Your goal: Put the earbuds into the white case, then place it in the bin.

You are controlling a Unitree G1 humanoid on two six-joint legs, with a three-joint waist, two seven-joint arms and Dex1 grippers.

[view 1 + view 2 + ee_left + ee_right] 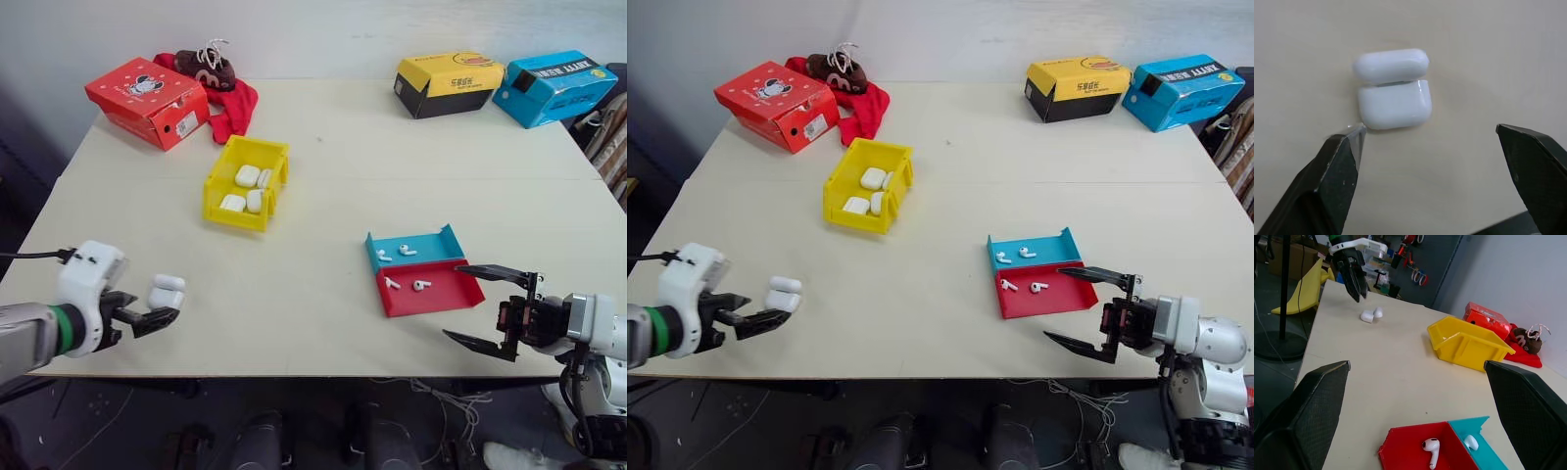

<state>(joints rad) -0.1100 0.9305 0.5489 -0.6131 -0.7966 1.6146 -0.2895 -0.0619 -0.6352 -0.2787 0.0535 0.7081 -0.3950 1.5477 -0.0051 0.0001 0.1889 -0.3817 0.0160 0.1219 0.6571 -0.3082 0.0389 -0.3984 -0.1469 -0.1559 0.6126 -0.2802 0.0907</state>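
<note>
Large cream rectangular desk (323, 166) carrying everything. Far edge: three cardboard shoeboxes, one red (147, 100), one yellow-and-black (448, 84), one blue (554, 86), all well apart from the work zone, likely just clutter; red cloth (235, 106) with a brown plush toy (208, 69) beside the red box. Mid-desk: one bright yellow plastic rectangular bin (247, 182), already holding four closed white cases (247, 176), so presumably the drop point for finished ones. Right of centre: one shallow blue-and-red tray (423, 270) laid flat within the right arm's reach, four tiny glossy white earbuds (421, 285), two in the blue half, two in the red. Near left edge: one small glossy white rounded case (1394, 94) lying on the desk with lid hinged up, ready to receive buds. Left end effector (157, 315) just beside the case, fingers spread wide, nothing held, apparently lining up a grab. Right end effector (490, 305) near the tray's red side, fingers also wide apart and empty, probably staged for picking a bud. Judgement: no earbud loaded yet, task at its start.
</note>
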